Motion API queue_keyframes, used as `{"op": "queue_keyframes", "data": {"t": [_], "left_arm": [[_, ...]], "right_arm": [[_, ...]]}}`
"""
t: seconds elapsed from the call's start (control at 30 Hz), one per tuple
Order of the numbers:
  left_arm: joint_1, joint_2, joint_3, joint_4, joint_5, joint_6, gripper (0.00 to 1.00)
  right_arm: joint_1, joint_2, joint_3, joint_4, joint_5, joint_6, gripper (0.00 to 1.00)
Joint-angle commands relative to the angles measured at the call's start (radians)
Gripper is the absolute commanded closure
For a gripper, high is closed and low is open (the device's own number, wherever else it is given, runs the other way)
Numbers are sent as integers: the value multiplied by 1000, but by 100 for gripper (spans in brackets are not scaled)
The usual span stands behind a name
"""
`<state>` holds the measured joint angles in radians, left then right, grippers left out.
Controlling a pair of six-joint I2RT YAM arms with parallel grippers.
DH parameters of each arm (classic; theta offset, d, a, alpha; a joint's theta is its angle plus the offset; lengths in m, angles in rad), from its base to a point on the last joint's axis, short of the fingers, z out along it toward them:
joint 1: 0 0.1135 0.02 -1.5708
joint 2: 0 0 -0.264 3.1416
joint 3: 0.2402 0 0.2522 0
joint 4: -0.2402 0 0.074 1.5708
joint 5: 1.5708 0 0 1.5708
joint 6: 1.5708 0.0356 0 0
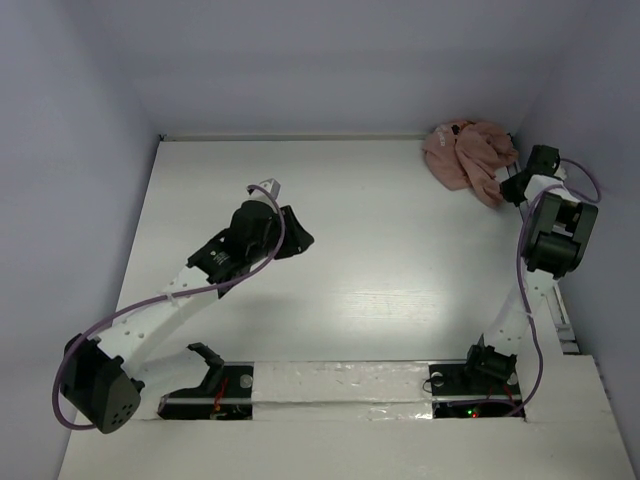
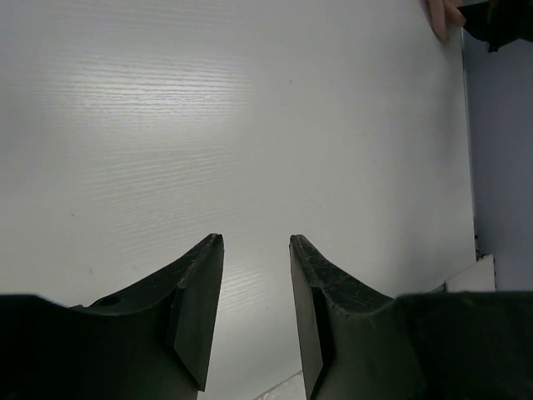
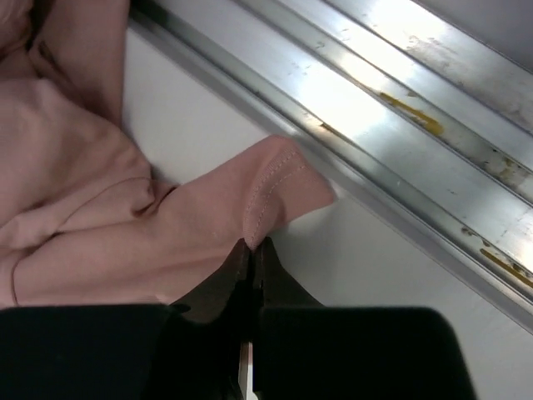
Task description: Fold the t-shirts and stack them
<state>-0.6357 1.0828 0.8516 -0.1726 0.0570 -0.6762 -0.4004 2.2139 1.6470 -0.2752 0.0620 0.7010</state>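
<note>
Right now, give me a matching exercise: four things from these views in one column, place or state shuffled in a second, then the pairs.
1. left black two-finger gripper
2. right black two-finger gripper
3. dusty-pink fabric t-shirt
4. silver metal rail

A. crumpled in the far right corner of the white table
B. jaws apart above bare table, holding nothing
C. runs along the table edge beside the t-shirt
D. pinched shut on the t-shirt's stitched hem

Pairs: 1-B, 2-D, 3-A, 4-C
</note>
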Motion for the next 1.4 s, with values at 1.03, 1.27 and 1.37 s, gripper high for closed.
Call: {"op": "queue_keyframes", "data": {"t": [1.03,1.27,1.37], "left_arm": [[31,-181,8,-199,-62,14,45],[31,-66,-252,-52,55,4,39],[-8,-60,-316,10,188,-8,38]], "right_arm": [[589,-718,428,43,-146,-279,100],[508,-924,-111,130,-68,-294,100],[499,-928,-138,93,-68,-311,100]]}}
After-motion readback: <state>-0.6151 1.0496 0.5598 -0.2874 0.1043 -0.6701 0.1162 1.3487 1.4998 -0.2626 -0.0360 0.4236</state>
